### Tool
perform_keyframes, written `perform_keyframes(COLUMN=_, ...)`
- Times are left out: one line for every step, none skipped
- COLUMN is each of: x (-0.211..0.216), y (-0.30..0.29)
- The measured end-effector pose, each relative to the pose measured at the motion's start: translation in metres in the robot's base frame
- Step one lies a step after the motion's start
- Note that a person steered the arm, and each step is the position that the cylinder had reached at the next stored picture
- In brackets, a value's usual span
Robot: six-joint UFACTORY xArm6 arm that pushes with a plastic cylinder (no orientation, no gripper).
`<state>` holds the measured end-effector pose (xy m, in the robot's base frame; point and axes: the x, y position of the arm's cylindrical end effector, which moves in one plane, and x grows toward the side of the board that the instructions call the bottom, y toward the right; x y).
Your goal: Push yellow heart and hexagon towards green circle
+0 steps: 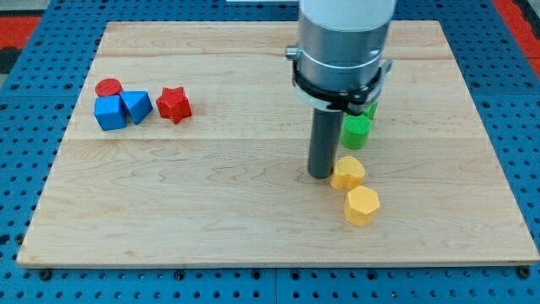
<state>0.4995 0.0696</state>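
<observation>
On a pale wooden board (253, 211), my tip (320, 175) sits just left of the yellow heart (348, 173), touching or very nearly so; the rod is a plain pusher with nothing to open, close or grip. The yellow hexagon (362, 206) lies just nearer and slightly right of the heart, the two almost in contact. The green circle (355, 132) stands a short way beyond the heart; a second green piece (370, 110) behind it is mostly hidden by the arm, shape unclear. Far left sit a red circle (108, 87), blue cube (110, 112), blue triangle (137, 105) and red star (174, 104). To finish well, the tip would likely best come round to the near side of the hexagon and push steadily away, keeping both yellow blocks in line so neither slips sideways.
</observation>
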Motion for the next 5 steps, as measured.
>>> perform_keyframes(x=0.009, y=-0.014)
perform_keyframes(x=0.018, y=0.010)
perform_keyframes(x=0.025, y=0.023)
perform_keyframes(x=0.028, y=0.046)
perform_keyframes(x=0.039, y=0.063)
